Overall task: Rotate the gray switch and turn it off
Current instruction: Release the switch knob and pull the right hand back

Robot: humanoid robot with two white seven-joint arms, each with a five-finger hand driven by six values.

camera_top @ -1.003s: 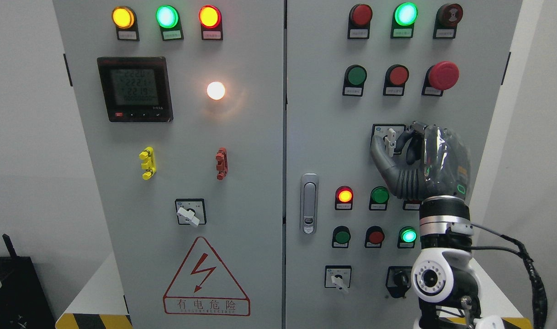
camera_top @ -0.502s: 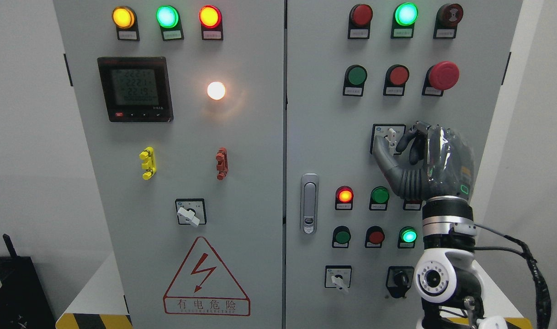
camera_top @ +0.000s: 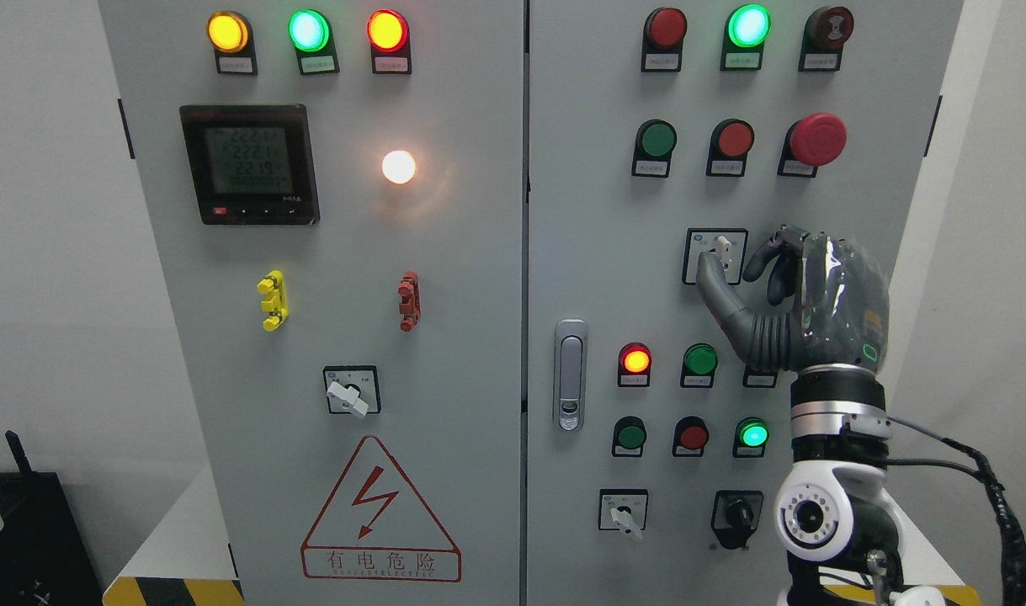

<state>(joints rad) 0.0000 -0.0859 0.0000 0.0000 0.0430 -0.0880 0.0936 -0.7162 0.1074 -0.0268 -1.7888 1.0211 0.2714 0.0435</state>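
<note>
**Poised at the upright lever, pinch not closed**

Brackets the gray switch [camera_top: 722,250] with narrowly parted fingers [camera_top: 757,259]: thumb up from below and left, its tip just beside the lever's foot, index curled in from the right with a sliver of the switch plate [camera_top: 693,242] visible between. Holds nothing, by the look of it; cannot tell for certain whether the thumb touches the lever. Keeps the other digits tucked behind the index, probably to stay clear of the panel face.

Sets the right hand [camera_top: 820,303] palm-left with the wrist straight below, likely so that a roll of the forearm turns the lever without dragging sideways. Comes in from the lower right, covering part of the row with the lit red lamp [camera_top: 635,359].

Finds the switch on the right door [camera_top: 597,210] of the cabinet, in the middle band, under the flat red button [camera_top: 818,139]. Shows the lever standing near vertical, so probably not yet turned off. Leaves two similar selectors, the left-door selector [camera_top: 349,392] and the lower selector [camera_top: 623,512], well apart and untouched.

Shows nothing of the left arm.
</note>
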